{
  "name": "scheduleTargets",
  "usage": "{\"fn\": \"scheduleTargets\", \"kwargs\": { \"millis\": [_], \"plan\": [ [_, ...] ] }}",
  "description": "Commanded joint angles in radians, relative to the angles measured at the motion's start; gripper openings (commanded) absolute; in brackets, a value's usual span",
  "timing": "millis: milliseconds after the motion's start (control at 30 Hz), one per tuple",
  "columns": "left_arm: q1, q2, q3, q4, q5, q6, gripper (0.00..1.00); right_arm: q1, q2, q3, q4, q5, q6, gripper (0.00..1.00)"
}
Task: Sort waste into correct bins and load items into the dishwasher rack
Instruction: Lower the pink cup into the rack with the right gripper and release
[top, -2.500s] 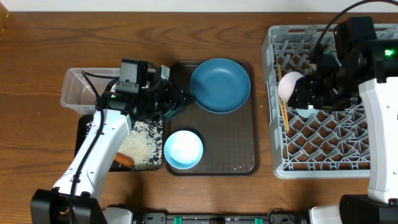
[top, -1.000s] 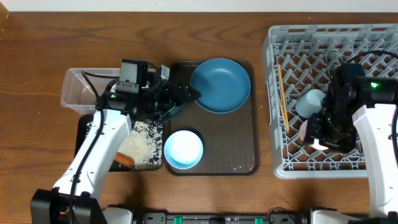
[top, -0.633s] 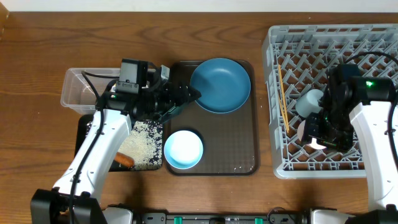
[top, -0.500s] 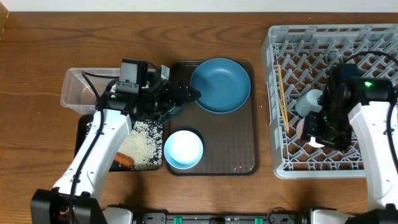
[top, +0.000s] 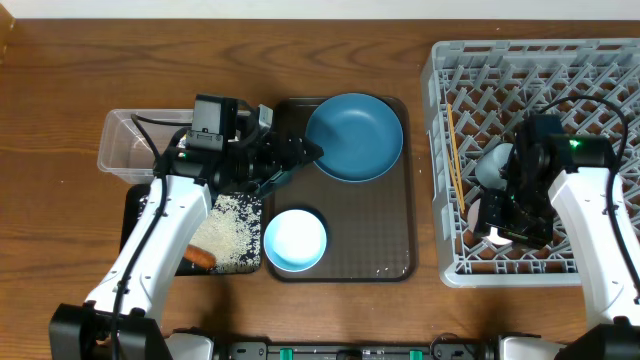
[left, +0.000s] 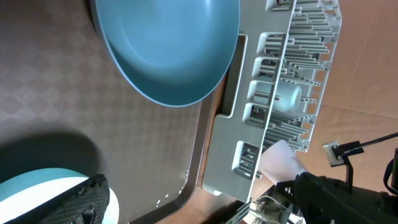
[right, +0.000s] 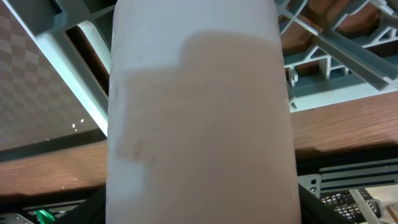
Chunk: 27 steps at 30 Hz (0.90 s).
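My right gripper (top: 498, 216) is low inside the dishwasher rack (top: 600, 70), shut on the pink cup (right: 199, 112), which fills the right wrist view. Just beyond it the light blue cup (top: 492, 165) lies in the rack, and the chopsticks (top: 455, 160) rest along the rack's left side. My left gripper (top: 300, 155) hangs open over the brown tray beside the left rim of the dark blue plate (top: 354, 136); nothing is between its fingers (left: 87, 199). The pale blue bowl (top: 295, 240) sits in front of the plate.
The brown serving tray (top: 380, 250) bears plate and bowl. Left of it stand the clear tub (top: 125, 140) and the black tray (top: 135, 215) with rice (top: 235, 235) and a carrot (top: 200, 257). My left arm crosses above both bins.
My right arm has shifted a little to the left in the rack, still with the pink cup. The left arm, plate and bowl have not moved.
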<state>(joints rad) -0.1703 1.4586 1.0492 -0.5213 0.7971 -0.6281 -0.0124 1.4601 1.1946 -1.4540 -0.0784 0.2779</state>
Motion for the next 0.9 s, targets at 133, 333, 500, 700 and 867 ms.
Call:
{"fn": "scheduleTargets", "kwargs": {
  "millis": [133, 333, 500, 700, 867],
  "plan": [
    [0.004, -0.002, -0.001, -0.002, -0.006, 0.007, 0.97, 0.007, -0.001, -0.023, 0.005, -0.008, -0.005, 0.33],
    [0.004, -0.002, -0.001, -0.002, -0.006, 0.007, 0.97, 0.007, -0.001, -0.023, 0.007, -0.009, -0.021, 0.63],
    [0.004, -0.002, -0.001, -0.002, -0.005, 0.007, 0.97, 0.007, -0.001, -0.023, 0.000, -0.010, -0.024, 0.91],
    [0.004, -0.002, -0.001, -0.002, -0.006, 0.007, 0.97, 0.006, -0.001, -0.018, -0.019, -0.042, -0.059, 0.93],
    [0.004, -0.002, -0.001, -0.002, -0.006, 0.007, 0.97, 0.006, -0.001, 0.047, -0.064, -0.042, -0.060, 0.91]
  ]
}}
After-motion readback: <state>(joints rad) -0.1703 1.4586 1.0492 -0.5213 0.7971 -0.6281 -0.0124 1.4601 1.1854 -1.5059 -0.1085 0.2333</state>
